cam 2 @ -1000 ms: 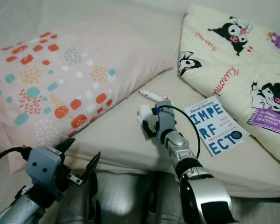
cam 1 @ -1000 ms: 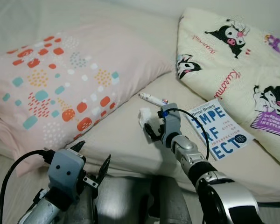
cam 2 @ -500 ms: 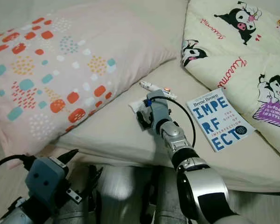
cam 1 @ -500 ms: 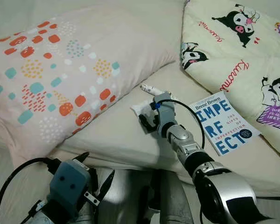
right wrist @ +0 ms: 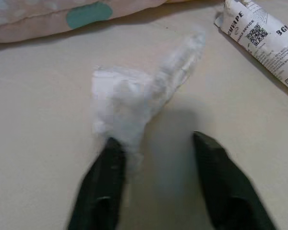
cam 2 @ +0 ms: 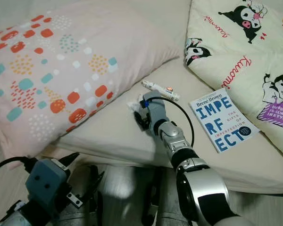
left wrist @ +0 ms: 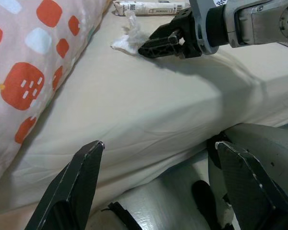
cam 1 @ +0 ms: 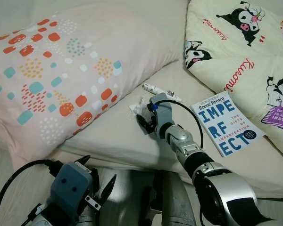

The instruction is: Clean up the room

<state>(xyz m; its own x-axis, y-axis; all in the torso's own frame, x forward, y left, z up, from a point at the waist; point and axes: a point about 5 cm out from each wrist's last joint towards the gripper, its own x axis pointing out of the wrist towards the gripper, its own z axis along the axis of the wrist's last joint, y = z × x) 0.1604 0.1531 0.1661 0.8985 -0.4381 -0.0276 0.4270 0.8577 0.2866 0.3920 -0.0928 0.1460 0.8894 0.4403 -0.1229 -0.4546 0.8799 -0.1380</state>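
Low at the left, our left gripper [cam 1: 93, 181] hangs below the edge of the bed [cam 1: 118, 136], its two fingers [left wrist: 73, 184] spread apart and holding nothing. Above it a pink pillow [cam 1: 52, 70] dotted in orange and teal covers the left half of the bed.

Just right of the pillow's lower right edge, a crumpled white tissue [right wrist: 134, 103] lies on the cream sheet. Our right gripper [cam 1: 142, 123] is stretched out over the bed and sits right at it: the fingers [right wrist: 103, 191] are parted, one tip touching the tissue's near edge, the other resting on bare sheet beside it. The tissue is not clamped.

Just beyond the tissue lies a white tube [cam 2: 160, 90] with printed text and a code square, its length running across the sheet, apart from the tissue.

Further right, near the arm's black cable, a white book [cam 1: 226, 123] with large blue lettering lies flat and face up. Behind and to the right of it, a cream blanket [cam 1: 236, 52] printed with black cartoon characters is heaped across the right side of the bed, its edge close to the book's top corner.
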